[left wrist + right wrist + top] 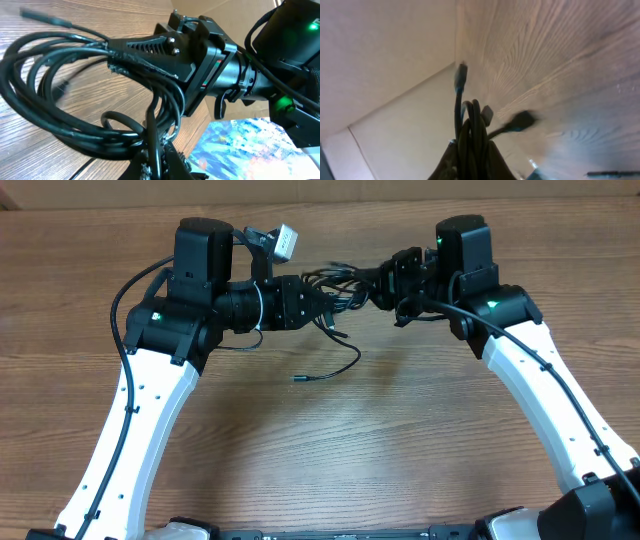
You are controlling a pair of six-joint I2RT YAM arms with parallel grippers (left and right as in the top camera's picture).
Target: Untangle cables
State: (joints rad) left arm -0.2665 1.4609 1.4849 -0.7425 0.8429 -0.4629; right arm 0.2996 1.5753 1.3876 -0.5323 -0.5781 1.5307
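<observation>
The cables [340, 278], a looped black bundle that looks light and limp, hang above the surface [320, 460] toward twelve o'clock, one strand drooping toward seven o'clock and ending in a plug [300, 378]. The right fingers [145, 50] clamp the bundle from three o'clock; the left fingers [159, 162] seem closed on it from nine, though loops crowd that view. A free plug end looks the best hold; no container shows.

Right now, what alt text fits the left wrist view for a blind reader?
A looped bundle of black cables hangs over a wooden table, pinched by the left fingers below and the right fingers at centre.
</observation>
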